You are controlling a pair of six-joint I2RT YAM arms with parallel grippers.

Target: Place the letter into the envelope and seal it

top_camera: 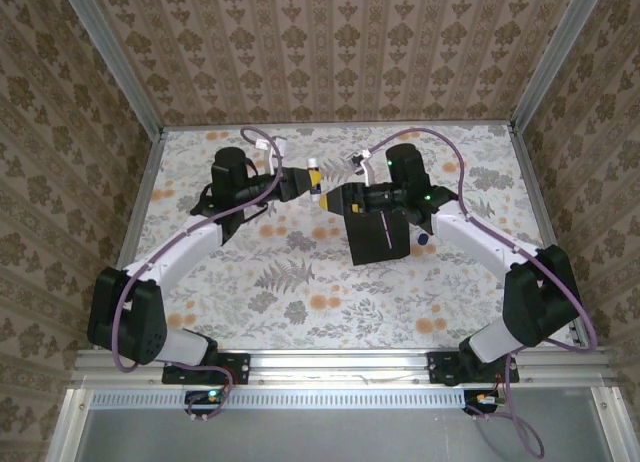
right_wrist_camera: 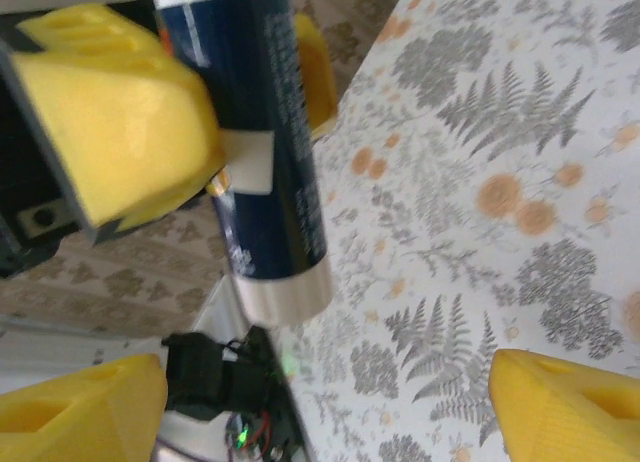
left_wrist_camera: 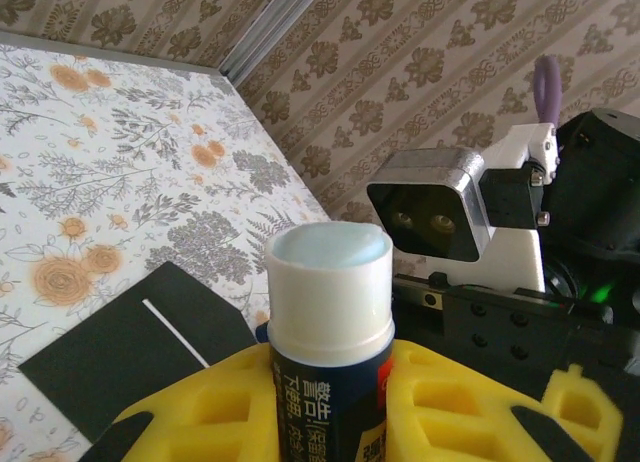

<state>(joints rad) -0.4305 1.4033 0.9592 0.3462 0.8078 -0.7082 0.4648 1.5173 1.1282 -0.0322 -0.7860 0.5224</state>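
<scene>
The black envelope point(top_camera: 378, 234) lies flat on the floral table, under the right arm; its middle carries a thin white line. The letter is hidden. My left gripper point(top_camera: 312, 182) hovers above the table's middle, its yellow pads point(left_wrist_camera: 190, 412) shut on a dark-blue glue stick point(left_wrist_camera: 330, 312) with its white end up. In the right wrist view, that glue stick point(right_wrist_camera: 265, 172) points its white end toward my right gripper point(right_wrist_camera: 328, 377). The right gripper point(top_camera: 333, 199) faces the left one at close range, jaws wide open, nothing between them.
A small dark-blue object point(top_camera: 424, 240) lies on the table just right of the envelope. The right arm's wrist camera housing point(left_wrist_camera: 430, 217) sits right behind the glue stick. Aluminium rails and patterned walls point(top_camera: 330, 52) fence the table point(top_camera: 300, 302).
</scene>
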